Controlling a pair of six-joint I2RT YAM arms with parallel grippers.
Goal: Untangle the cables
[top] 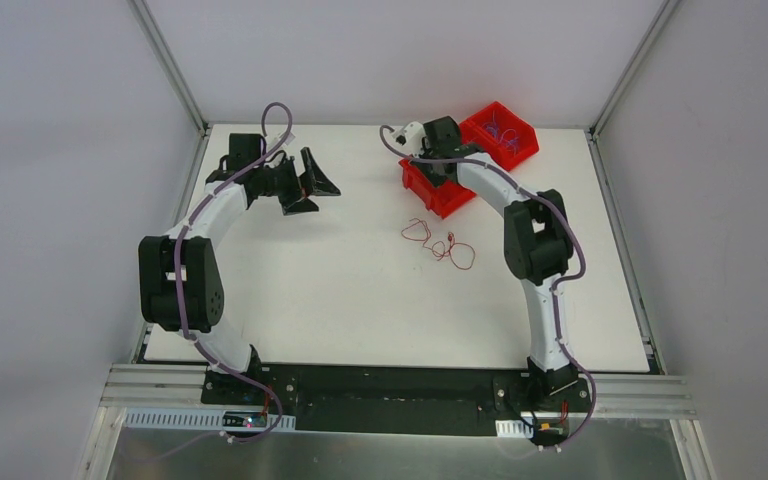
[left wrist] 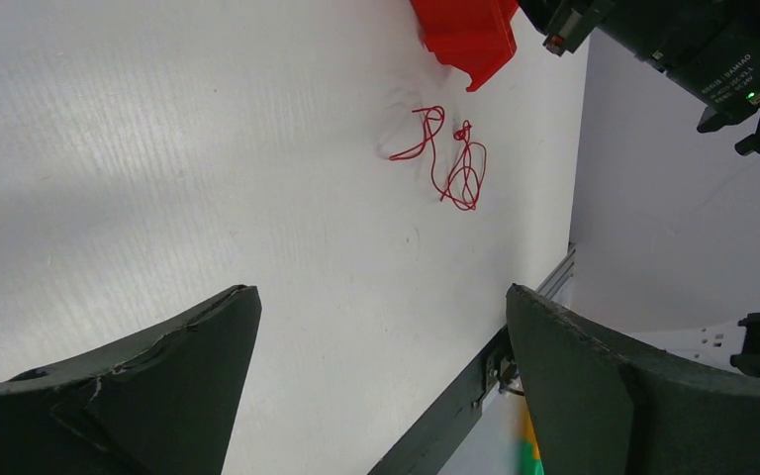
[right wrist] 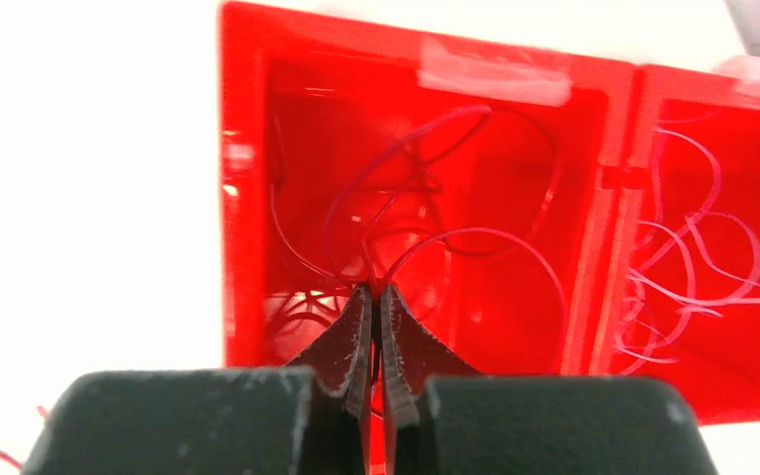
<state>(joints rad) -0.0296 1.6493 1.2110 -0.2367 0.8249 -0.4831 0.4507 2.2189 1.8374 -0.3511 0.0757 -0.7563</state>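
Note:
A small tangle of thin red cables [top: 440,242] lies on the white table, right of centre; it also shows in the left wrist view [left wrist: 451,158]. My left gripper [top: 310,186] hovers just left of centre, jaws wide open and empty [left wrist: 380,293], well apart from the tangle. My right gripper [right wrist: 376,290] is over a red bin [right wrist: 247,247] and is shut on a thin red cable [right wrist: 356,213] whose loops rise from the fingertips inside the bin. In the top view the right wrist [top: 436,145] hides its fingers.
Two red bins stand at the back right: the nearer one [top: 452,200] under my right wrist, the farther one [top: 522,150] holding pale and bluish wires [right wrist: 693,267]. Aluminium rails frame the table's edges [top: 620,230].

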